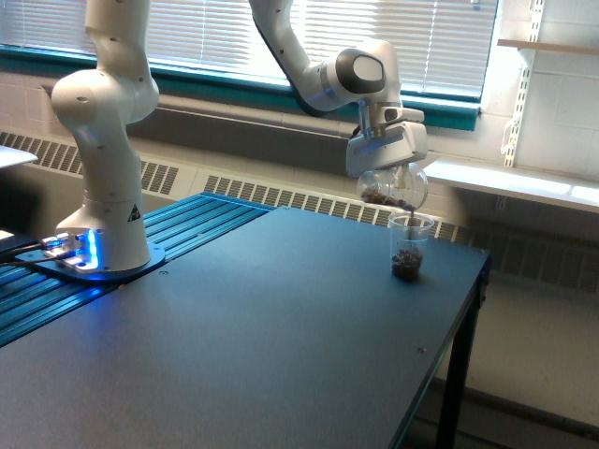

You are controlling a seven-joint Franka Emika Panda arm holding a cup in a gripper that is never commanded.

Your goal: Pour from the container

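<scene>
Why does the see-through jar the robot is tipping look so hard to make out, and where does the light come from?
In the exterior view, daylight comes through the blinds behind the arm, so the container is backlit; its clear walls blend into the bright sill, and only the dark contents stand out. The cup below looks soft and grainy. The table shows a dull sheen, and a blue light glows at the arm's base.
</scene>
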